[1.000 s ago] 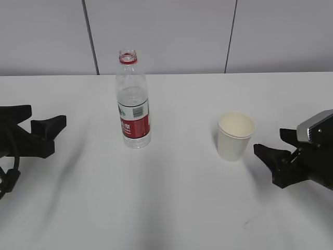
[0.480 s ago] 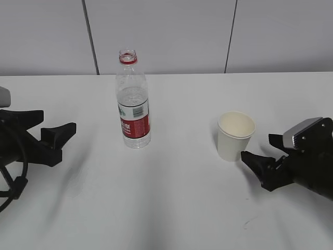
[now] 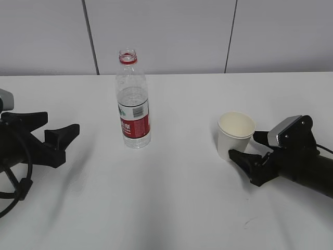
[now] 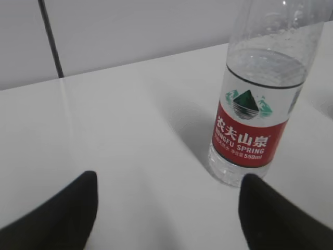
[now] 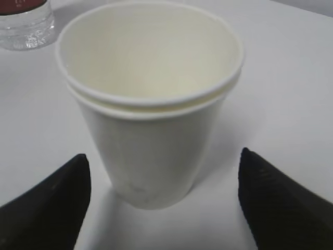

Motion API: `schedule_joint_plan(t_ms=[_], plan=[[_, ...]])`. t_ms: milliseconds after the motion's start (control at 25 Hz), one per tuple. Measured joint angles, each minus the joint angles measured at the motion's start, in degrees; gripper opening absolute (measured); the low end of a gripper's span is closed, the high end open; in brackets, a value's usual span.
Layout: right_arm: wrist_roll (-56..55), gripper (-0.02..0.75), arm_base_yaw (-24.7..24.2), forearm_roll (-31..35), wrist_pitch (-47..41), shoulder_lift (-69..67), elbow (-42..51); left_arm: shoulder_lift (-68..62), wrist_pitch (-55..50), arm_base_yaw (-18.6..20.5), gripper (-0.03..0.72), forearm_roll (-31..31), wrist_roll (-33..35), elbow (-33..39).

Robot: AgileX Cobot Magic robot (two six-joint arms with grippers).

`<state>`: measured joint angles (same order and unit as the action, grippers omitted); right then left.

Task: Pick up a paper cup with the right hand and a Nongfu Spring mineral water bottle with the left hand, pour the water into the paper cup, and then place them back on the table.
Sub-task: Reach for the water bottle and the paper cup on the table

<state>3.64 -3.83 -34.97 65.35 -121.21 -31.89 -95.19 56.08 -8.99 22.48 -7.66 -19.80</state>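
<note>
- Exterior view: the Nongfu Spring mineral water bottle [image 3: 133, 101] stands upright and uncapped on the white desk [image 3: 171, 198], left of centre, with water [image 3: 133, 99] filling roughly its lower half. The paper cup [image 3: 235, 135] stands upright to the right, well apart from the bottle.
- The right end effector [image 3: 248, 154] has slid in toward the cup since half a second ago; its fingers are spread and their tips now sit just beside the cup's base, though contact is hard to judge from this angle.
- The left end effector [image 3: 56, 130] has crept slightly nearer the bottle than before, fingers spread, holding nothing and with bare desk between it and the bottle.
- Left wrist view: the bottle [image 4: 260, 99] stands ahead and to the right, label facing the camera, beyond the right one of the two dark fingertips [image 4: 62, 213], which are wide apart.
- Right wrist view: the cup [image 5: 151, 99], which looks like two nested cups, sits centred between the spread fingertips [image 5: 281, 203], neither visibly pressing on it. The bottle's base [image 5: 26, 21] shows at top left.
</note>
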Motion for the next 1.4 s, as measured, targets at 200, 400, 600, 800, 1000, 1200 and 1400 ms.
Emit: schedule_joint_plan(t_ms=[200, 400, 600, 800, 1000, 1200, 1400], plan=[[-0.12, 0.667, 0.0, -3.17, 0.0, -1.56, -3.28, -2.19, 1.65, 0.0, 0.515, 0.0, 0.0, -0.04], [-0.48, 0.666, 0.0, -5.46, 0.07, -3.82, -5.85, -3.64, 4.12, 0.0, 0.514, 0.0, -0.05, -0.07], [-0.74, 0.661, 0.0, -6.08, 0.15, -4.66, -7.56, -3.64, 4.87, 0.0, 0.513, 0.0, -0.05, -0.07], [-0.74, 0.647, 0.0, -6.92, 0.15, -4.66, -8.84, -3.7, 4.98, 0.0, 0.512, 0.07, -0.1, -0.6], [-0.74, 0.57, 0.0, -8.09, 0.15, -4.75, -9.1, -6.42, 5.47, 0.0, 0.512, 2.5, -0.96, -3.84], [-0.84, 0.507, 0.0, -8.31, 0.31, -4.75, -9.1, -10.53, 7.37, 0.0, 0.512, 4.78, -1.95, -6.24], [-0.84, 0.503, 0.0, -8.31, 0.36, -4.75, -9.1, -13.81, 8.79, -0.05, 0.514, 8.93, -2.7, -9.97]])
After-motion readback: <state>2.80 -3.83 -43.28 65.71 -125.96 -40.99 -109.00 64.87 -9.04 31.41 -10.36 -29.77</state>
